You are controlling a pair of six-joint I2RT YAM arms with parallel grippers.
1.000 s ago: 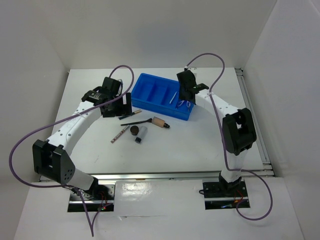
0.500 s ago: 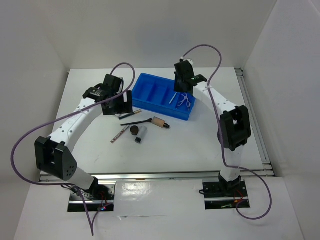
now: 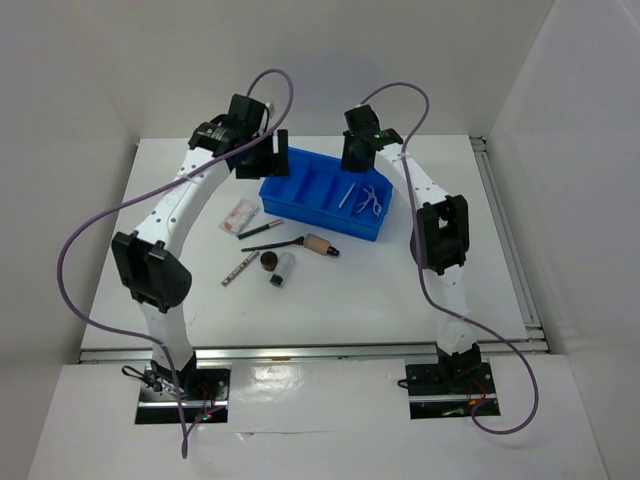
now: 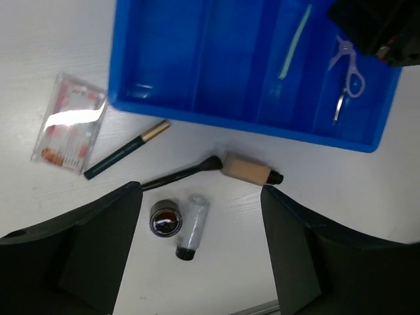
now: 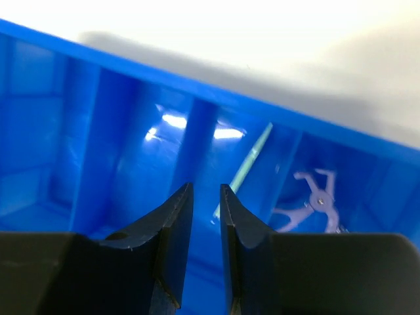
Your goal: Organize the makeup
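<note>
Left tool (image 4: 200, 191) gapes empty; right tool (image 5: 207, 190), barely parted, grips nothing over the blue plastic tray (image 5: 197, 85). Descending, it may crush the pale-green stick (image 5: 249, 161).

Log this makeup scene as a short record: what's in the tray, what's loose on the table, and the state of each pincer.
In blue tray: green stick, lilac tool, neighbouring compartments
On table: pinkish packet, black pencil, brush wand, beige tube, brown pot, grey cylinder, patterned pencil
Left pincer: open, empty
Right pincer: slightly open, empty, over tray
</note>
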